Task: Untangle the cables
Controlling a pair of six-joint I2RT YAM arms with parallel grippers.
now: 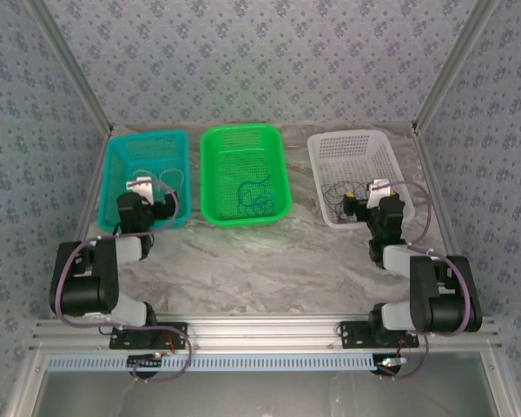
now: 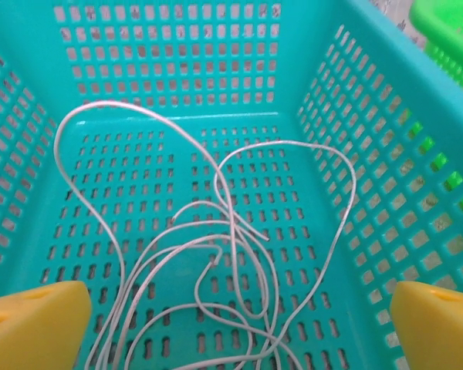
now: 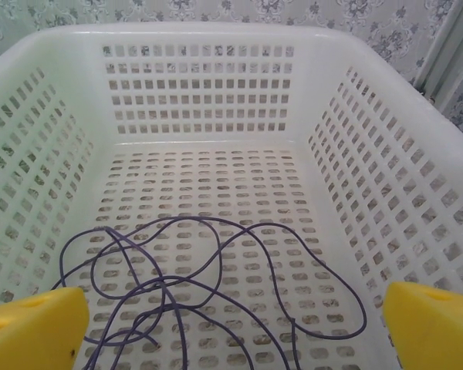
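Top view: 3 baskets in a row across the far half of the table (image 1: 269, 261): teal basket (image 1: 111, 174) at 10 o'clock, green basket (image 1: 239, 129) at 12, white basket (image 1: 347, 135) at 2. One cable per basket. L gripper (image 1: 152, 195) hangs over the teal basket's near end, at its 6 o'clock. R gripper (image 1: 369, 195) hangs over the white basket's near end, approx 5 o'clock. Blue cable (image 1: 253, 195) lies in loose loops on the green basket's floor toward 6 o'clock, well apart from both grippers.

L wrist: jaws wide apart, yellow fingers (image 2: 31, 324) at 7 and 5 o'clock of the frame, gripping nothing. White cable (image 2: 230, 223) lies on the teal floor, loops bunched center to 6 o'clock, w/ one big arc reaching 11.

R wrist: jaws likewise spread wide, holding nothing. Dark cable (image 3: 162, 285) sprawls on the white floor from 8 to 4 o'clock.
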